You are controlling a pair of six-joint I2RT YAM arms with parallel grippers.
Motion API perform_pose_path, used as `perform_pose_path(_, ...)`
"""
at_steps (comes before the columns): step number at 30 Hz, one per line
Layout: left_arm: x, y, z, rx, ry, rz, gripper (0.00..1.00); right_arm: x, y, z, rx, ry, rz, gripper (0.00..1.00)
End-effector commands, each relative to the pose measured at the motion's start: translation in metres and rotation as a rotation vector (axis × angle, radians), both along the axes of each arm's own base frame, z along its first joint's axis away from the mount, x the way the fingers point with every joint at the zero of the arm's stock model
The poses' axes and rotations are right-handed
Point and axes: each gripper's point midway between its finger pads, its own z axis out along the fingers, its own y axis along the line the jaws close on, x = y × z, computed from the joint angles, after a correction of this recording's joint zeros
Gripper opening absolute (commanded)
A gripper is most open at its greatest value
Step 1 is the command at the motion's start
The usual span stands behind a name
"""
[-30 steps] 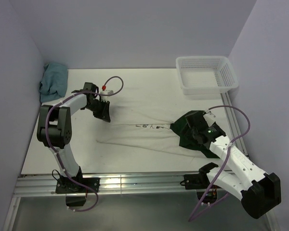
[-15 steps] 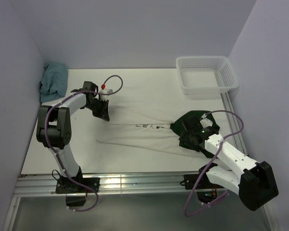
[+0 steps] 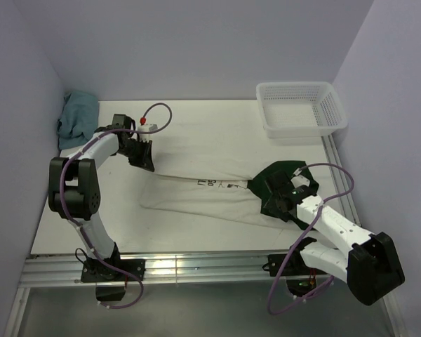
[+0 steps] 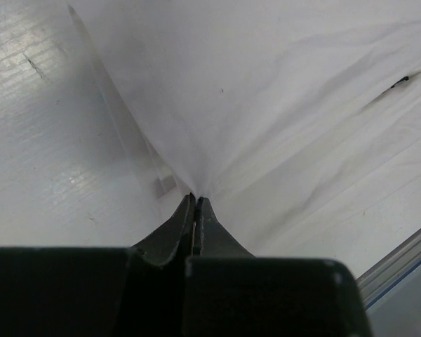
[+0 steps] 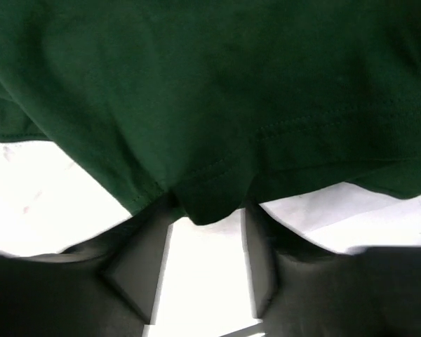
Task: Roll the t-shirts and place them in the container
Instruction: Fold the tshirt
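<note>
T-shirt: I see cream cloth, green sleeve at 4 o'clock.
Left gripper: clamped on cream cloth.
Right gripper: parted around sleeve hem.

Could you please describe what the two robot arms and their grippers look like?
Both the left arm and the right arm have white tubular links joined by bulky black joint housings. A thin purple cable loops along each; the left one's carries a small red fitting near the wrist. The left gripper and right gripper have dark, tapering two-finger jaws.
</note>
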Motion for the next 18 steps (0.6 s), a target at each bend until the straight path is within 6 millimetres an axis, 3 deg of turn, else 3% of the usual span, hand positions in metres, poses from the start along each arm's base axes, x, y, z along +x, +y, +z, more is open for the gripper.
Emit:
perform_pose_path(1, 0.004, 0.001, 0.018, -0.004, -0.055, -0.022, 0.0, 0.001, -0.005, 0.003, -0.014, -0.031, -0.021, 0.49)
perform_pose_path(5, 0.002, 0.002, 0.013, -0.002, -0.043, -0.026, 0.0, -0.001, -0.006, 0.006, -0.007, -0.04, -0.024, 0.29)
perform_pose_path(10, -0.002, 0.001, 0.002, -0.004, -0.018, -0.037, 0.0, -0.002, -0.003, 0.007, 0.006, -0.041, -0.006, 0.29)
perform_pose_path(12, -0.001, 0.002, -0.003, 0.01, -0.016, -0.034, 0.0, -0.003, -0.001, 0.006, 0.016, -0.036, 0.004, 0.35)
perform_pose_path(16, -0.005, 0.006, -0.02, 0.033, 0.014, -0.027, 0.0, -0.004, 0.008, 0.01, 0.067, -0.059, 0.038, 0.56)
perform_pose_path(18, -0.007, 0.007, -0.025, 0.037, 0.026, -0.025, 0.0, -0.002, 0.012, 0.016, 0.097, -0.092, 0.053, 0.58)
